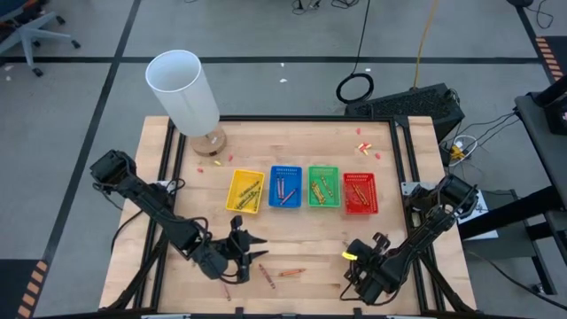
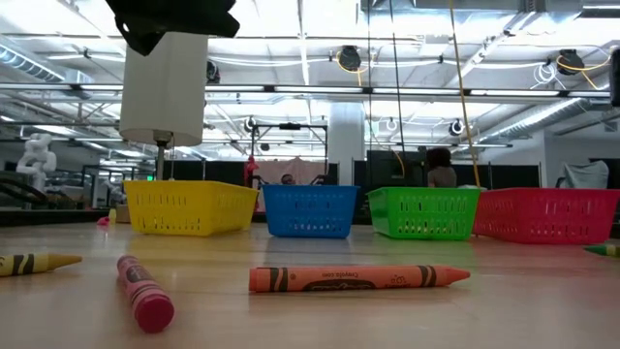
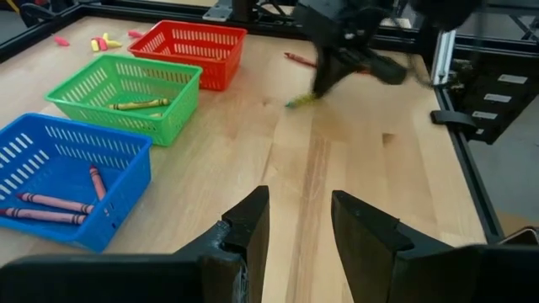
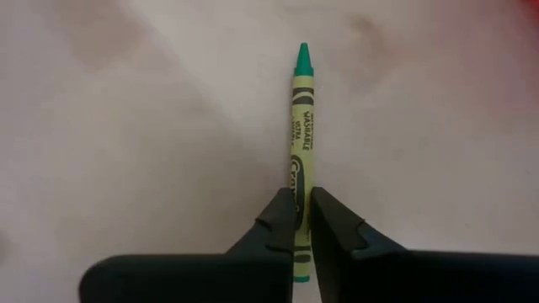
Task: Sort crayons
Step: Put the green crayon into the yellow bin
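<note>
Near the table's front right edge, the right gripper (image 4: 302, 220) is clamped on a green crayon (image 4: 302, 126) lying flat, ready to lift toward the yellow tray (image 1: 323, 187), while the left gripper (image 3: 296, 231) waits with fingers apart.

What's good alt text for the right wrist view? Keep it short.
The right gripper is shut on a green crayon, pinching it near its blunt end; the crayon's pointed tip aims away from the camera. It lies on the pale wooden table, with nothing else sharp in view.
</note>
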### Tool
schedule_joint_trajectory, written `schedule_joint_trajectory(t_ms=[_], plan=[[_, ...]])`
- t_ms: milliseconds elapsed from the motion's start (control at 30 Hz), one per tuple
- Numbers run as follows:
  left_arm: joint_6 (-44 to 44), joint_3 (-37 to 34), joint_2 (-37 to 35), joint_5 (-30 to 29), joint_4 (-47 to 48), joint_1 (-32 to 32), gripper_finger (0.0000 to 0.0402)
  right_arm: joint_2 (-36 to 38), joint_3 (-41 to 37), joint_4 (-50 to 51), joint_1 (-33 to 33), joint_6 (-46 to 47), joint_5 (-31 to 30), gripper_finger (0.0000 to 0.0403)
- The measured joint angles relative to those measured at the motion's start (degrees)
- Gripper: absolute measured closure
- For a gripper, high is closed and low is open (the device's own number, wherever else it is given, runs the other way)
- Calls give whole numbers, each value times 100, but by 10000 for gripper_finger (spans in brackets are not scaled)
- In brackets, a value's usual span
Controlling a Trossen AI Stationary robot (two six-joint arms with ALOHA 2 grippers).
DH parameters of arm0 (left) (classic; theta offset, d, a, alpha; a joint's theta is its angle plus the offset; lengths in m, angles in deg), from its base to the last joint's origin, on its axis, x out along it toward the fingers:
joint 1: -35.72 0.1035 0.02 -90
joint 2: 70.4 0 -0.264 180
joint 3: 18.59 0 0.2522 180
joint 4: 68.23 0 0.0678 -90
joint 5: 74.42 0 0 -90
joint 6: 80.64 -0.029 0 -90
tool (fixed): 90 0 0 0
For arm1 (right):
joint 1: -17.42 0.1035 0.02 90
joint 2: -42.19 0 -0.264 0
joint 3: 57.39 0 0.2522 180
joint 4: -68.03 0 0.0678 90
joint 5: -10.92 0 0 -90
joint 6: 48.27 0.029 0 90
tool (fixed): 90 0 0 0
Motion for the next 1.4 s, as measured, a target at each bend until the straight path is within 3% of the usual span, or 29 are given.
schedule_joint_trajectory(t_ms=[300,700,800,900,1100,1400], plan=[[18,0,0,-4,6,98,273,6,266,-121,2,-525,-388,402],[29,-4,311,-199,-99,258,273,17,736,-848,2,-2046,-1303,403],[-4,-4,317,-196,-176,258,273,23,803,-1006,2,-2468,-1647,403],[-128,-4,317,-195,-323,250,273,23,808,-1318,-8,-3053,-2420,403],[-164,-4,317,-191,-501,232,273,23,808,-2884,-136,-4978,-3746,403],[-161,-4,317,-171,-501,223,273,25,808,-5628,-474,-7873,-3841,403]])
